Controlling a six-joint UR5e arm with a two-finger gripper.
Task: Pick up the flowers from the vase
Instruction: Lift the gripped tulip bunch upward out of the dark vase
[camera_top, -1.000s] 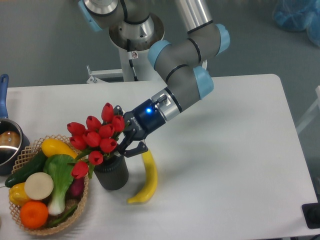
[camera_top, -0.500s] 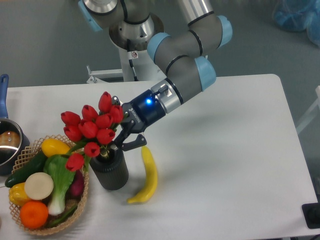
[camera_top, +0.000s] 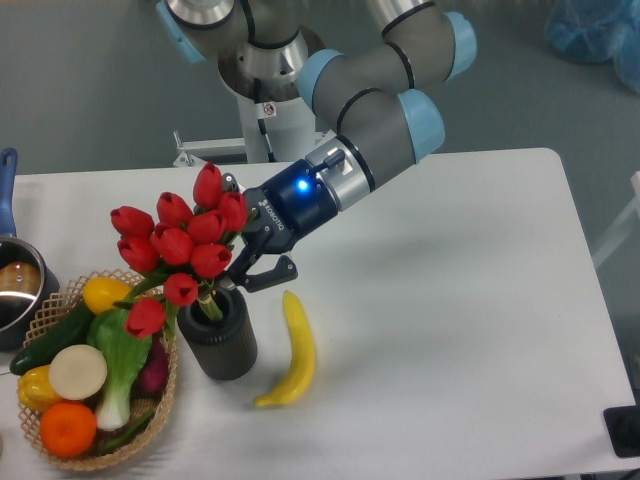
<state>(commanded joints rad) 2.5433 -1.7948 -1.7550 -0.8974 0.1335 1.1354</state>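
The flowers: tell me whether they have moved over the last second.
Yes. The flowers have gone up and a little left, held by the gripper, rising from the vase, which has stayed beside the banana.

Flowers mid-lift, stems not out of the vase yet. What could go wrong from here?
1. The stems are low in the vase while the gripper holds the flowers just above its mouth; a tilted pull might drag or tip the vase.
2. The blooms lean left over the basket, so a swing that way could brush the vegetables.
3. The banana lies right beside the vase; a tipped vase would likely knock it.
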